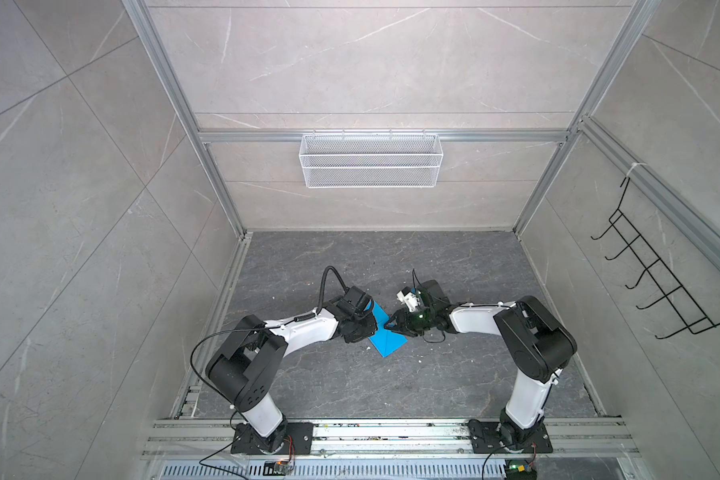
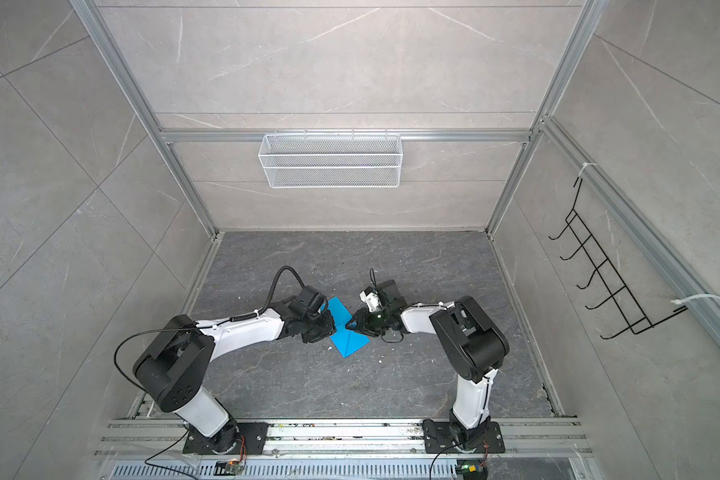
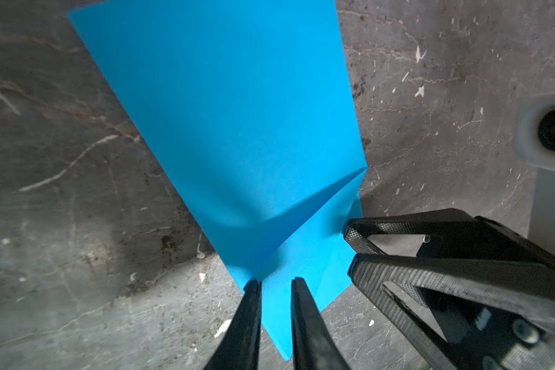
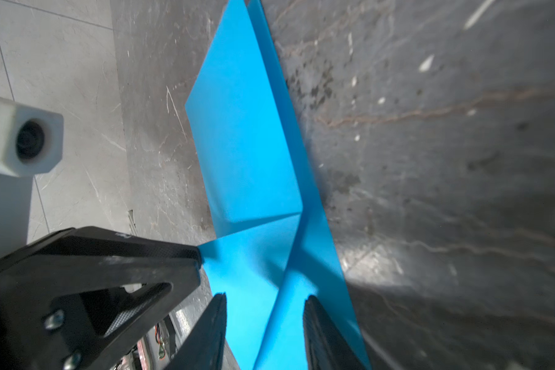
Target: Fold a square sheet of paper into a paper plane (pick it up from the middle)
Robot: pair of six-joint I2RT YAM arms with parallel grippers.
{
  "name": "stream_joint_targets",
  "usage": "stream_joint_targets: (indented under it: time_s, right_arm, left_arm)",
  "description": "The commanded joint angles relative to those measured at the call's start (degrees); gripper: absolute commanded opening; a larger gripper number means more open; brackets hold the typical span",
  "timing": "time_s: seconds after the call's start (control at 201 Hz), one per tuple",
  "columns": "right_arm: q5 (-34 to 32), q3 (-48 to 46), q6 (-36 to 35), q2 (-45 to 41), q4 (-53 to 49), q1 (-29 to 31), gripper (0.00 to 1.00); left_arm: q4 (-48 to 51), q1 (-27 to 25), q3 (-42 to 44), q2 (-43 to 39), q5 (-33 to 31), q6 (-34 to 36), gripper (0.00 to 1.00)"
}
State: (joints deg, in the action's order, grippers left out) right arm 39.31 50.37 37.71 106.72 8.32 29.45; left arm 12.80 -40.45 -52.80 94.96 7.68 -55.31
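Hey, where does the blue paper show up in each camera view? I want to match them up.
Top view: paper lies just below the picture's centre.
Top view: paper sits in the same spot, slightly further left.
Left wrist: it fills the middle of the picture.
Right wrist: a tall creased strip through the middle.
Shared landmark: the dark table beneath it.

Both top views were bright and evenly lit, sharp in the middle, though the frame rail [image 1: 168, 75] splayed outward with wide-angle distortion. The wrist views were dimmer: the square sheet of paper [image 3: 237, 112] looked soft, perhaps from motion, the right gripper [image 4: 266, 296] was out of focus, and glare whitened a patch of the tabletop [image 4: 375, 269].
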Motion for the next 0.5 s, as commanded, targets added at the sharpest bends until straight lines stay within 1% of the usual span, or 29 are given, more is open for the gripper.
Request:
stream_joint_targets:
  time_s: [0.0,0.209,0.334,0.498]
  right_arm:
    - [2.8,0.6,-0.4,1.8,2.2,-0.1,0.42]
    - [5.9,0.4,0.1,3.1,4.8,0.0,0.40]
    - [7.7,0.4,0.6,4.0,6.6,0.0,0.38]
    - [8.5,0.7,0.8,5.4,7.2,0.1,0.37]
  left_arm:
    - [0.6,0.5,-0.1,0.4,-1.0,0.3,0.20]
    - [0.6,0.5,0.8,1.0,-1.4,0.1,0.15]
    - [0.8,0.5,1.1,1.4,-1.8,0.2,0.14]
    - [1.2,0.5,1.3,1.7,-2.5,0.3,0.13]
